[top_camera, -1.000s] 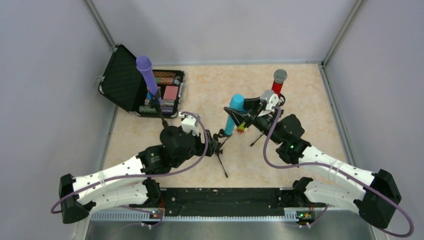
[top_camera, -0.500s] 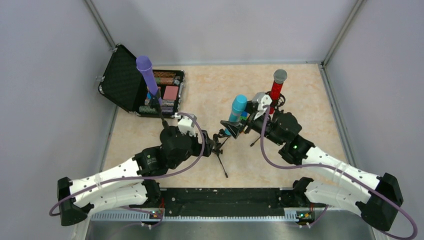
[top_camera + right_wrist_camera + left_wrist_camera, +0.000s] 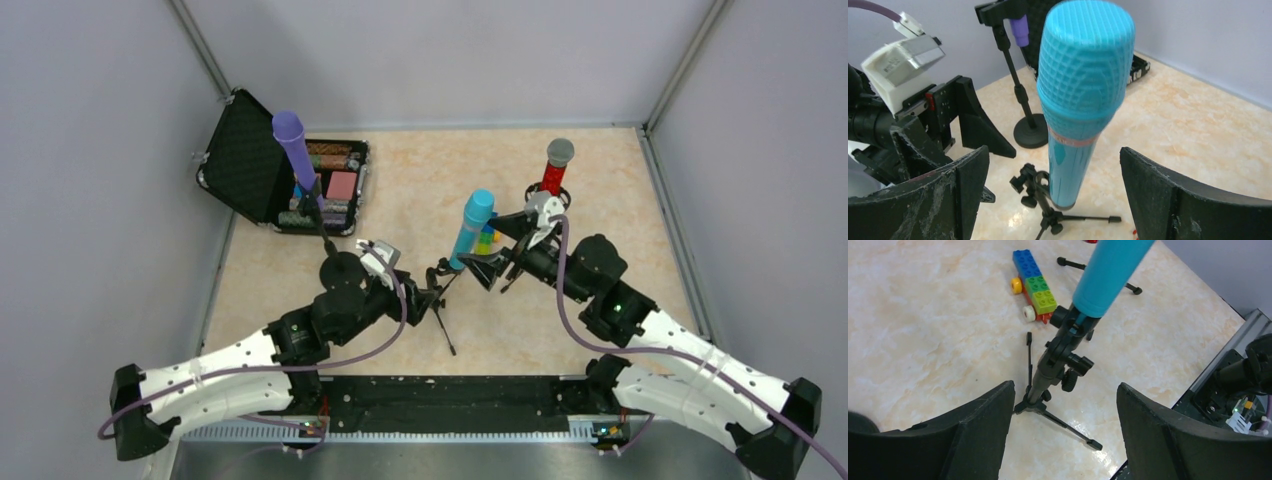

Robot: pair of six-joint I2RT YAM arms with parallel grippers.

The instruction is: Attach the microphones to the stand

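Cyan-blue microphone [image 3: 472, 228] clipped into a small black tripod [image 3: 440, 292] near the middle of the marbled table [image 3: 420, 170], head up, body leaning slightly away from the arms. Lower end seated in the clip at the top of the tripod, thin legs splayed flat on the tabletop.

Left gripper [image 3: 1064, 390] spread wide, nothing held. Tripod stem and clamp knob framed in the gap between its two black fingers, touching neither; from above, fingertips just beside the tripod on the left.

Right gripper [image 3: 1053, 150] likewise wide open and empty. Ribbed blue head and tapering handle upright in the space between the fingers, clear of both; from above, fingers just to the right of the tripod.

Purple microphone [image 3: 295, 150] mounted on a taller stand [image 3: 318, 212] with a round black base, at the left, tilted toward the far left, in front of an open black case [image 3: 250, 170] with small items in its tray.

Red microphone [image 3: 553, 172], silver-grey ball head uppermost, upright in a third stand [image 3: 514, 281] at the far right; most of that stand hidden behind the right arm, how it grips not clear.

Multicoloured block toy [image 3: 1034, 287] flat on the table just beyond the tripod, between the blue microphone and the right gripper in the overhead view.
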